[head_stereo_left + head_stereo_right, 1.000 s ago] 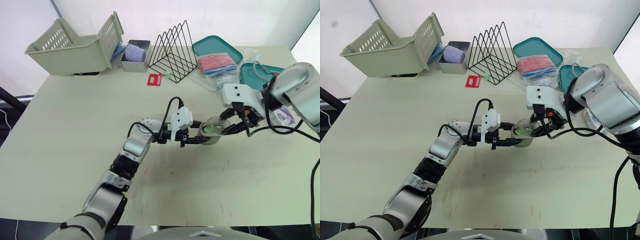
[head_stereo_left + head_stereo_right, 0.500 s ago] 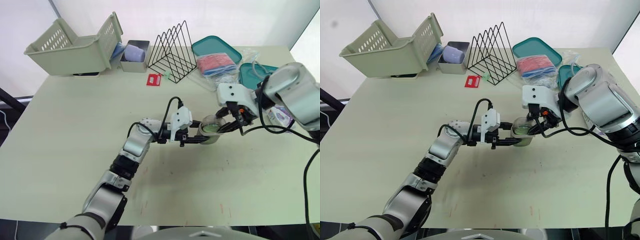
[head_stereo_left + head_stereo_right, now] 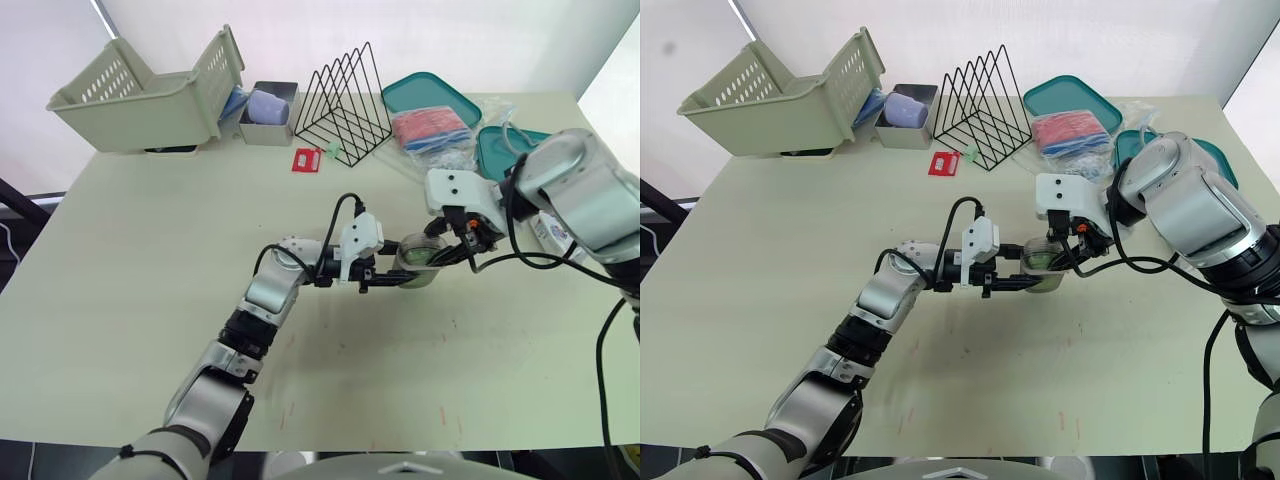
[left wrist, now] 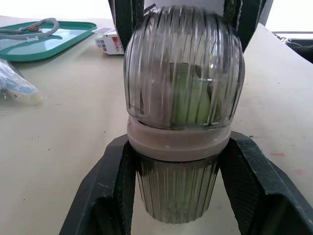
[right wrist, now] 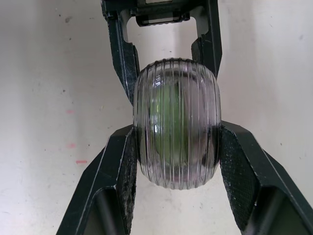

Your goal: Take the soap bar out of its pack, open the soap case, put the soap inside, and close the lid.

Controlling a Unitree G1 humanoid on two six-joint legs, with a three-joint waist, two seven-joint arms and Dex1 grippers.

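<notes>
Clear ribbed glossy plastic soap case [image 4: 183,98] with a smooth matt beige band, matt black plastic fingers [image 5: 117,186], smooth matt surface [image 3: 120,260], black metal wire rack [image 3: 347,97], matt plastic basket [image 3: 150,95]

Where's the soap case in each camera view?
Left eye view: soap case mid-table, between left gripper and right gripper.
Right eye view: soap case, same spot.
Left wrist view: soap case between that gripper's fingers.
Right wrist view: soap case between its fingers, lid toward camera.
Shared landmark: green soap inside.

Green soap [image 5: 164,125] blurred behind ribbed lid [image 5: 200,127], print on red card [image 3: 307,158] too small to read, teal tray [image 4: 61,39] cut by edge
</notes>
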